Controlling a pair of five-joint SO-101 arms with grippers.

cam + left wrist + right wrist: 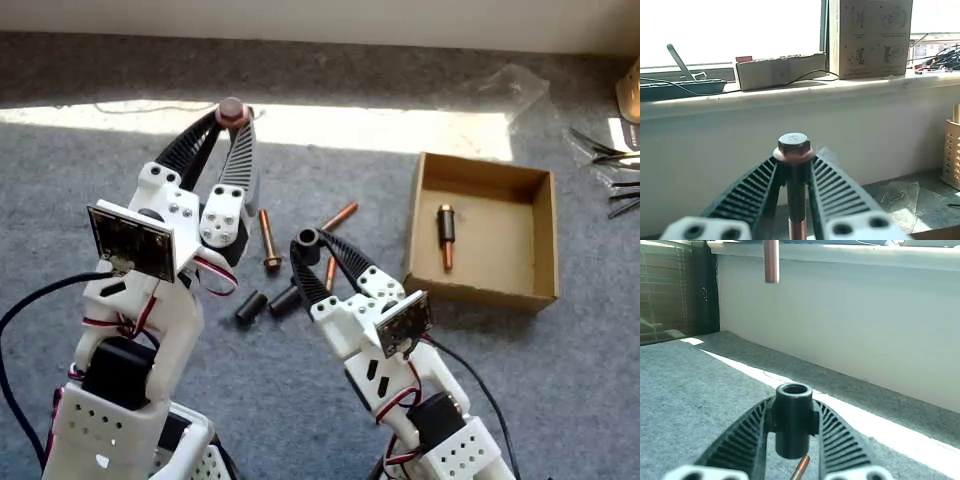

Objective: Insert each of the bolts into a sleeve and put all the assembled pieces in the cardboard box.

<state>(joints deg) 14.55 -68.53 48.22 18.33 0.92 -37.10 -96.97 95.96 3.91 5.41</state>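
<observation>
- Your left arm stands raised toward the bench's far edge. Its end effector point(232, 120) pinches a bolt point(793, 147) upright, head up.
- Your right arm sits lower, mid-bench. Its end effector point(311, 244) clamps a sleeve point(793, 422) upright, bore up.
- The cardboard box point(495, 240), near the right edge, holds one assembled piece point(446, 232).
</observation>
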